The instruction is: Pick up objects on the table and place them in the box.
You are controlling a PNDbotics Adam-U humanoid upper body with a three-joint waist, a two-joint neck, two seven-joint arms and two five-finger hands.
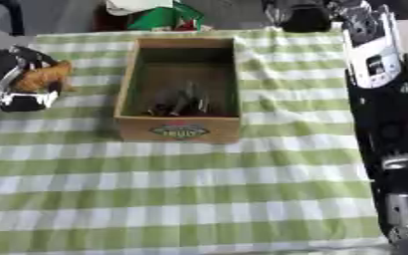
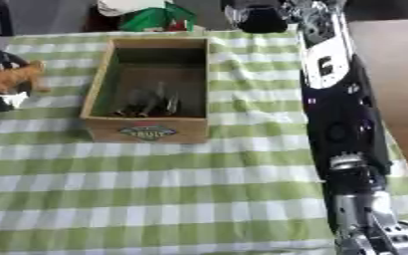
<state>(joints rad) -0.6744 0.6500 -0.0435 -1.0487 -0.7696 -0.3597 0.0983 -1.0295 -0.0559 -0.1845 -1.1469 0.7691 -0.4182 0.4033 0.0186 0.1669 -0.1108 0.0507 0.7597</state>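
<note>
Near the worktop's [image 1: 199, 199] left edge, my left robot hand [image 1: 16, 79] grips an orange object [image 1: 47, 74]; box [image 1: 179, 124] sits mid-far, label reads "FRUIT", near half open. Right robot hand [image 2: 259, 17] at far edge: cannot tell.

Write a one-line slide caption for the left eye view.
Left hand grips an orange toy beside a wooden box on green checked cloth.

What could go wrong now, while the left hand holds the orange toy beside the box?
The left hand holds the orange toy outside the wooden box, so an early release may drop it on the cloth. It could also catch the box's near wall. A dark object already inside may be hit.
</note>
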